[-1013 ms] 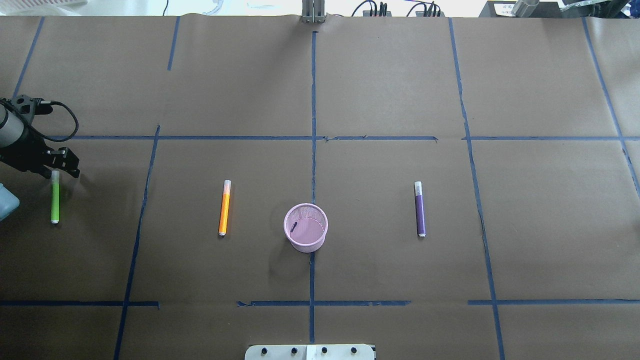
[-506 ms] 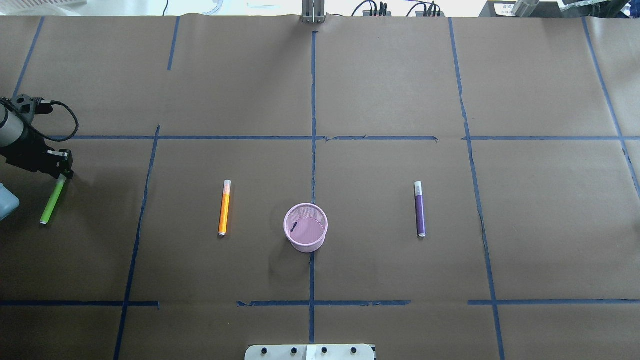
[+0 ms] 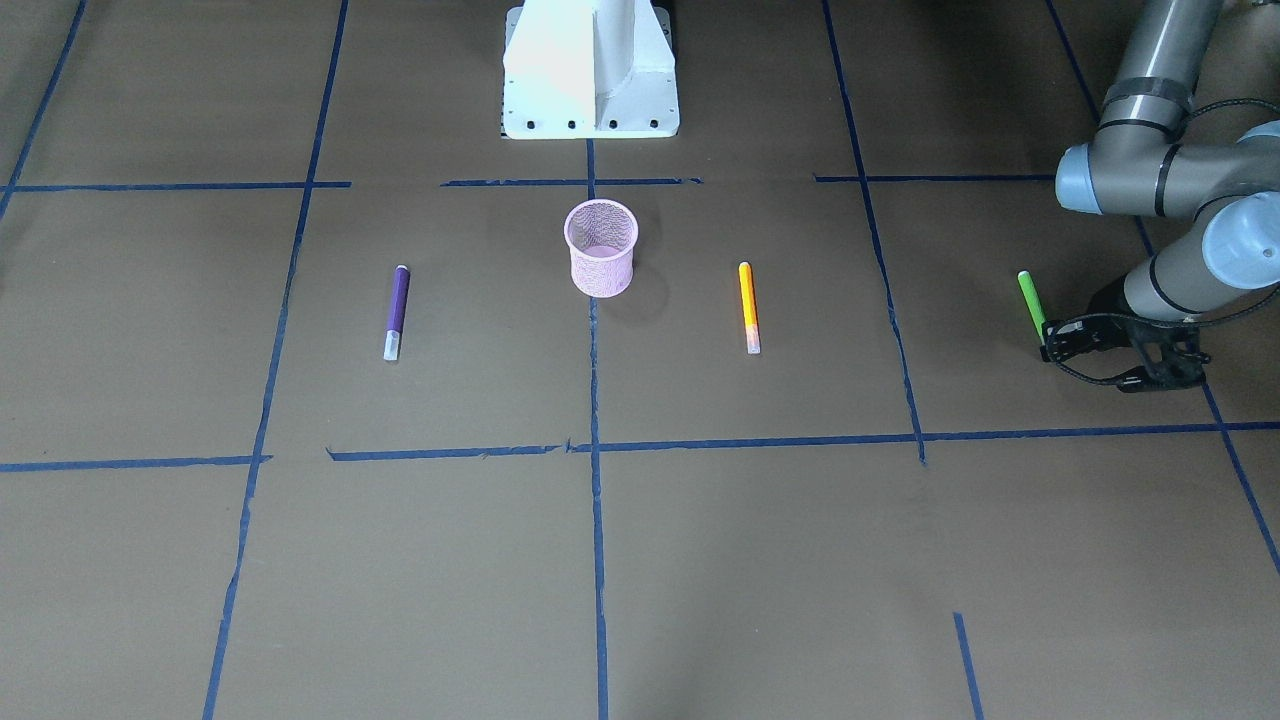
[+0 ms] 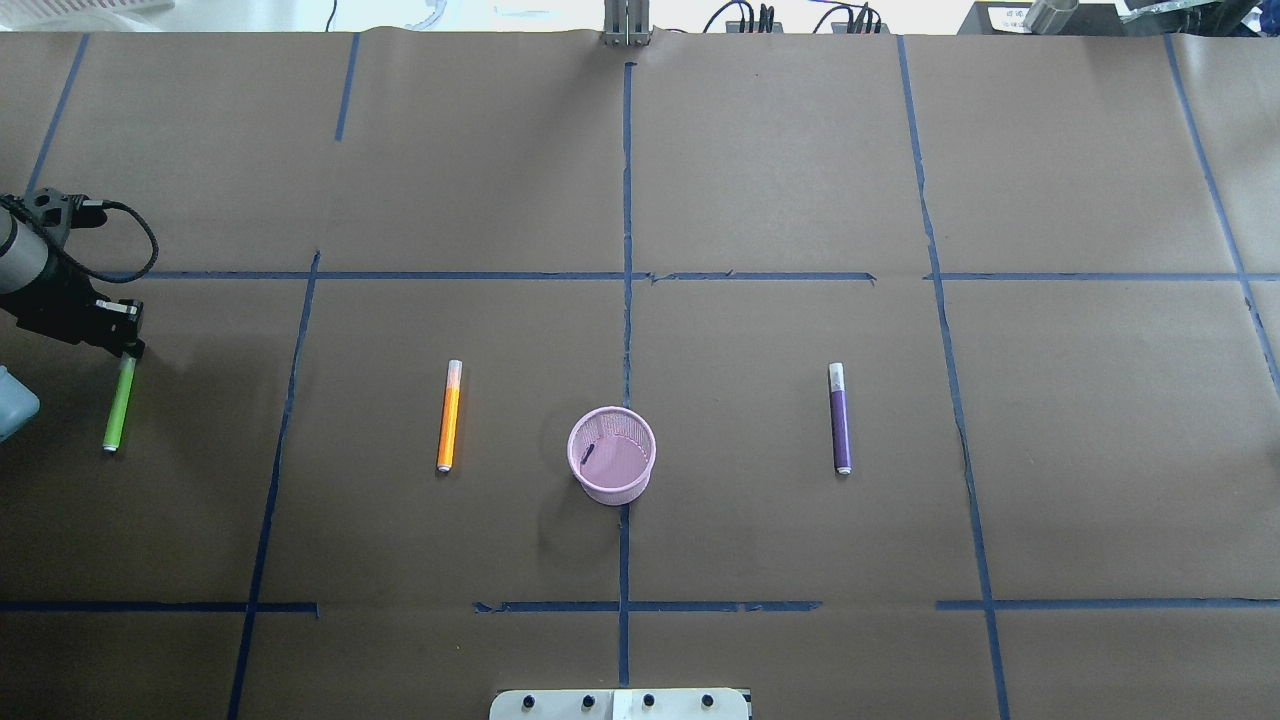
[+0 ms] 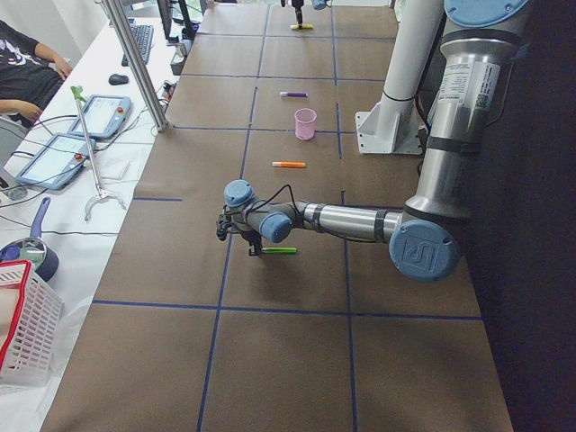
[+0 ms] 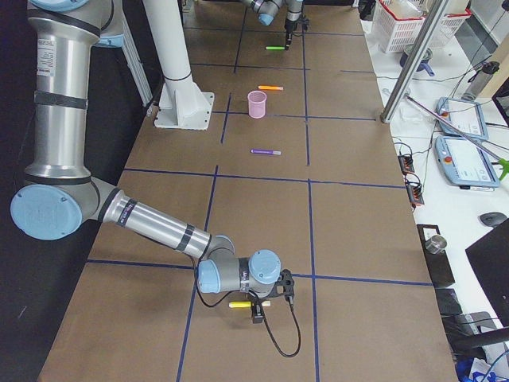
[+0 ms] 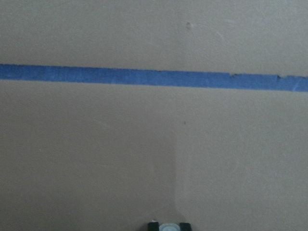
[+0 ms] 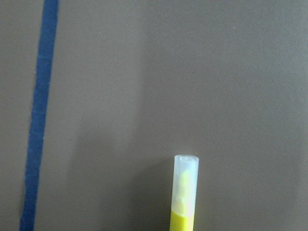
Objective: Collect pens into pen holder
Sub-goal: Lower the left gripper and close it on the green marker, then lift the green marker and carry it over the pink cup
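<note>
The pink mesh pen holder (image 4: 612, 468) (image 3: 601, 247) stands upright mid-table with a small dark mark inside. An orange pen (image 4: 450, 415) (image 3: 747, 305) lies to its left and a purple pen (image 4: 840, 418) (image 3: 396, 312) to its right. My left gripper (image 4: 128, 348) (image 3: 1047, 345) is shut on the pale cap end of the green pen (image 4: 118, 405) (image 3: 1030, 298); the left wrist view shows that cap between the fingertips (image 7: 153, 225). My right gripper (image 6: 256, 309) hovers at a yellow pen (image 6: 238, 304) (image 8: 184, 192) far off to the right; I cannot tell whether it is open or shut.
Blue tape lines (image 4: 626, 300) grid the brown paper. The white robot base (image 3: 590, 70) stands in front of the holder. Beyond the table's far edge are tablets (image 5: 103, 112), a white basket (image 5: 22, 324) and a seated person (image 5: 22, 76).
The left gripper has shut on the green pen's cap end. The pen swung askew half a second ago and now hangs nearly straight again, its cap end shifted slightly right.
</note>
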You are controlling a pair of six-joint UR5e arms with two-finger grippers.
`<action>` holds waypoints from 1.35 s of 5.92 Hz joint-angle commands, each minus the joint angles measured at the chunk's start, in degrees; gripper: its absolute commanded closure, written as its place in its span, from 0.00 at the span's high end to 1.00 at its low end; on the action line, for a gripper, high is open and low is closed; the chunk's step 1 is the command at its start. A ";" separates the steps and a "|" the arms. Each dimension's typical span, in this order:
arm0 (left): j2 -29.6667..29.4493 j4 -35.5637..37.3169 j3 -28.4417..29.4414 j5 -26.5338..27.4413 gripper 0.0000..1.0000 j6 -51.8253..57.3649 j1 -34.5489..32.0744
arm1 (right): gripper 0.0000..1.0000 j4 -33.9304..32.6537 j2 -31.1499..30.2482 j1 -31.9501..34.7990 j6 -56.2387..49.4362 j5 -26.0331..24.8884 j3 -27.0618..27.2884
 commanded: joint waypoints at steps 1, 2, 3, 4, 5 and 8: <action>-0.20 0.34 -3.70 -0.35 0.02 0.52 -0.87 | 1.00 0.00 0.00 0.00 0.00 0.00 0.00; -0.20 0.61 -5.03 -0.53 0.00 4.44 -2.88 | 1.00 0.00 0.00 0.00 0.00 0.00 0.00; -0.55 2.70 -5.92 -0.70 0.00 6.83 -4.99 | 1.00 0.00 0.00 0.00 0.00 0.00 0.00; -1.60 7.24 -8.62 -0.27 0.00 10.68 -5.18 | 1.00 0.00 0.00 0.00 0.00 0.00 0.00; -6.13 9.90 -9.95 -0.18 0.00 12.02 -6.84 | 1.00 0.00 0.00 0.00 0.00 -0.09 0.00; -20.55 10.28 -10.40 4.96 0.00 11.25 -4.85 | 1.00 0.00 0.00 0.00 0.00 0.00 0.09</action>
